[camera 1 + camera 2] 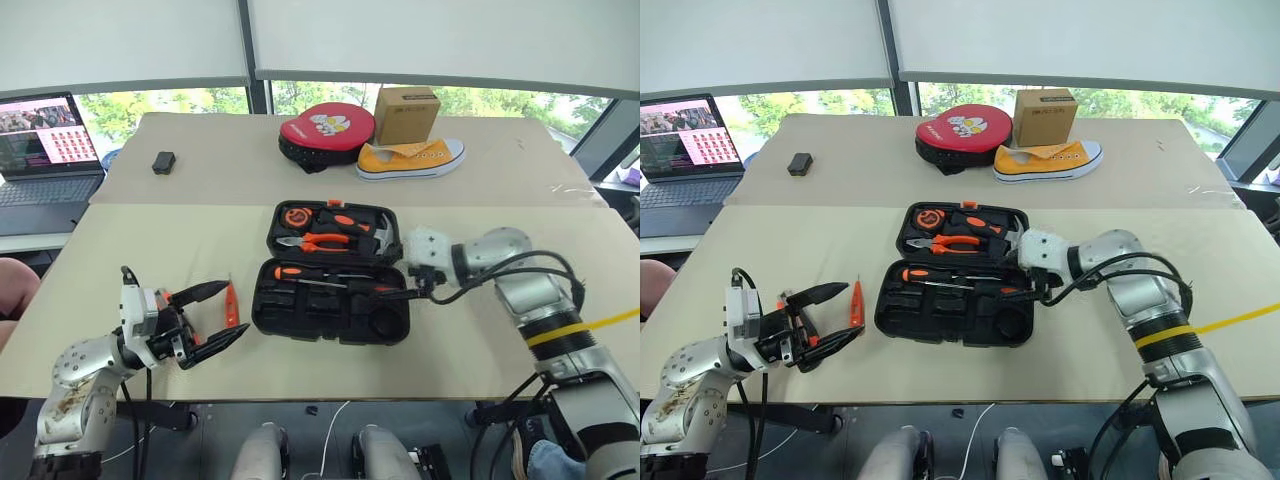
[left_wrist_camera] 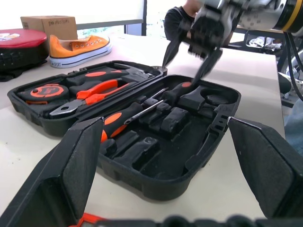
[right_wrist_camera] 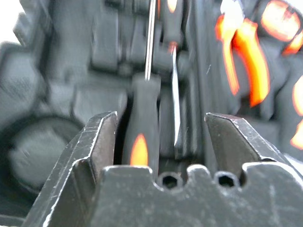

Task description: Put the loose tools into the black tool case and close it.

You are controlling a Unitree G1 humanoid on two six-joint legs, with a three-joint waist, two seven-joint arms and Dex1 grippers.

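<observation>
Beige table (image 1: 150, 260) by windows (image 1: 210, 100), laptop (image 1: 45, 150) at its left.

Black tool case (image 1: 331, 315): open on table (image 1: 470, 350), screwdrivers (image 1: 335, 278) inside; tester pen (image 1: 232, 304) beside; right gripper (image 1: 412, 292) at edge.

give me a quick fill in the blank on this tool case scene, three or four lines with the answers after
1. The black tool case lies ____ on the table, its lid not yet closed.
2. The slim orange tester pen lies on the table beside the ____ end effector.
3. Two screwdrivers rest inside the case, under the right end effector, whose fingers stand ____.
4. Behind the case, a cardboard box rests behind a yellow ____.

Missing words: open; left; apart; shoe
</observation>
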